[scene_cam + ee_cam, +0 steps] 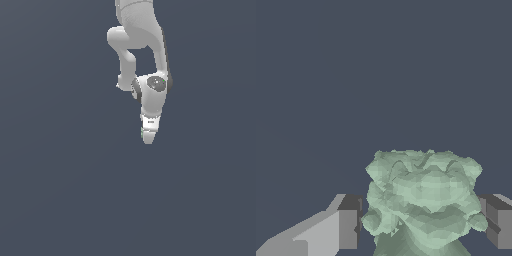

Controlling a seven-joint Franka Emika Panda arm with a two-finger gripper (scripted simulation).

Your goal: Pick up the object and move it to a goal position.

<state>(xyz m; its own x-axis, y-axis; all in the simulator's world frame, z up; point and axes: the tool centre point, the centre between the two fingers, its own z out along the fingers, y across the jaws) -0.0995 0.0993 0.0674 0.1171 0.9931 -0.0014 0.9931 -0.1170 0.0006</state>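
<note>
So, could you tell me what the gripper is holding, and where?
The pale green lump sits between the gripper's fingers; whether they actually clamp its sides cannot be told.

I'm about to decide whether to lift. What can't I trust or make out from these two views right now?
- Exterior view: the object is hidden behind the gripper; only a green speck shows at its edge.
- Wrist view: the object is cut off by the frame edge, so its underside is unseen.
- Wrist view: whether the fingers touch it is unclear.
- Neither view shows a goal marker.
</note>
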